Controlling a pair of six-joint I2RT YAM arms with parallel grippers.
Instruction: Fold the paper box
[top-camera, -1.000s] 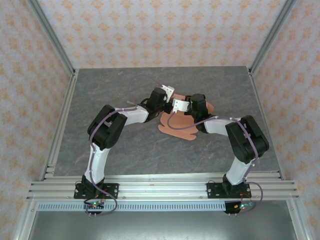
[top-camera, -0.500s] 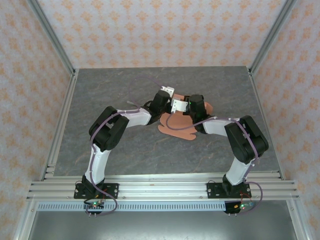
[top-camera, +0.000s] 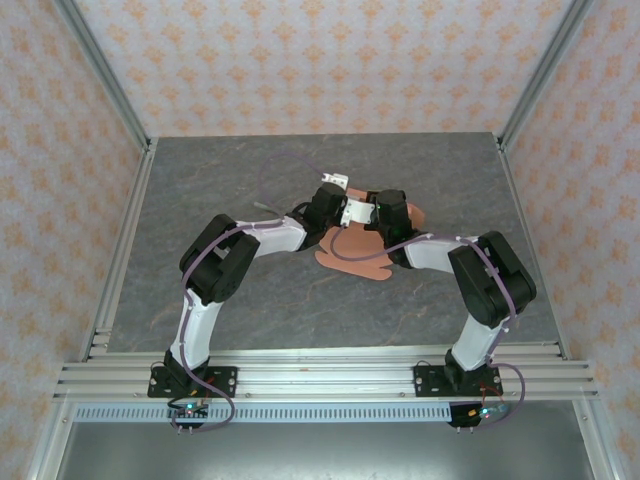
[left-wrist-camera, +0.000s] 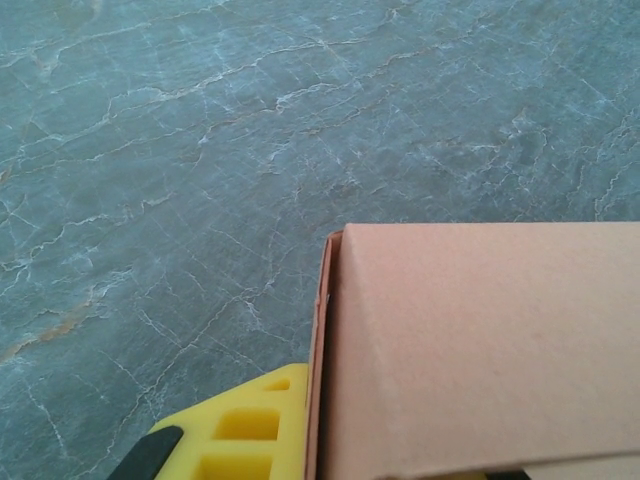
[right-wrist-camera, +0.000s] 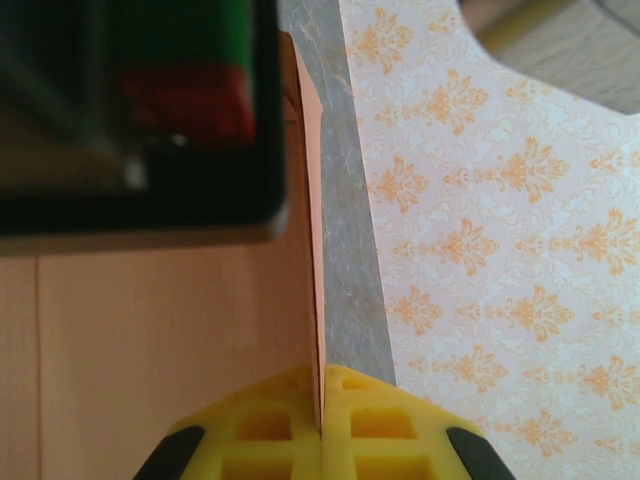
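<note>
Right claw (right-wrist-camera: 322, 425) clamps paper box (right-wrist-camera: 150, 340) edge-on — left claw (left-wrist-camera: 320, 445) grips it too

Table (top-camera: 200, 190): dark grey stone-look top with pale veins, wider than it is deep, with aluminium rails (top-camera: 122, 240) down the left and right sides and a wider slotted rail bank along the near edge. Paper box (top-camera: 352, 258) lies on it a bit right of centre, in the far half: salmon-orange card, rounded flaps flat on the surface at its near side. Thin grey stick (top-camera: 262, 206) on the top, left of the card and apart from it. Left wrist view: veined surface close up, a folded card panel raised over it
</note>
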